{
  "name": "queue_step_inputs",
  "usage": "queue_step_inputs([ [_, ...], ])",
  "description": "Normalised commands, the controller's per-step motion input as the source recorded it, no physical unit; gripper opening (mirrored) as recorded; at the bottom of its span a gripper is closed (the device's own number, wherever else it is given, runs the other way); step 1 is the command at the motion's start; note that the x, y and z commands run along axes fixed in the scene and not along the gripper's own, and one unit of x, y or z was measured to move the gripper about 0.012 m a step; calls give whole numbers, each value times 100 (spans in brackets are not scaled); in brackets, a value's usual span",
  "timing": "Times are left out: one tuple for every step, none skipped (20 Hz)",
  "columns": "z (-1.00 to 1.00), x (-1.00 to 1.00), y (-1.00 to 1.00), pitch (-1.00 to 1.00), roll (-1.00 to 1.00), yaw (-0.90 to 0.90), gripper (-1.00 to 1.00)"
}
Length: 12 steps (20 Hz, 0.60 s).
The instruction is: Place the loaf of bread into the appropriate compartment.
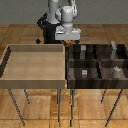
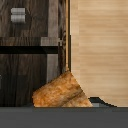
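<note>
The loaf of bread (image 2: pixel 62 93) is a tan-brown lump with a darker crust, seen very close in the wrist view, tilted, at the gripper's base. My gripper (image 1: pixel 67 43) hangs above the border between the pale tray and the dark brown four-part bin (image 1: pixel 95 81) and looks shut on the loaf; its fingers are hidden in the wrist view. A small low grey block (image 1: pixel 84 73) marks the bin's front section nearest the tray; this block also shows in the wrist view (image 2: pixel 18 15), on dark wood (image 2: pixel 32 25) apart from the loaf.
A pale wooden tray (image 1: pixel 35 62) fills the exterior view's left; its floor shows in the wrist view (image 2: pixel 100 50). A whitish round item (image 1: pixel 116 70) lies in the bin's front section on the right. Grey upright pieces (image 1: pixel 114 46) stand in the back sections. Both containers stand on thin legs.
</note>
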Motion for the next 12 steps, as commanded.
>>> queue_step_inputs([
  [0, 0, 100, 0, 0, 0, -100],
  [0, 0, 100, 0, 0, 0, -100],
  [0, 0, 100, 0, 0, 0, -100],
  [0, 0, 100, 0, 0, 0, -100],
  [0, 0, 100, 0, 0, 0, -100],
  [0, 0, 100, 0, 0, 0, -100],
  [0, 0, 100, 0, 0, 0, -100],
  [0, 33, 100, 0, 0, 0, -100],
  [0, 0, 0, 0, 0, 0, -100],
  [0, 100, 0, 0, 0, 0, -100],
  [0, 100, 0, 0, 0, 0, -100],
  [0, 100, 0, 0, 0, 0, -100],
])
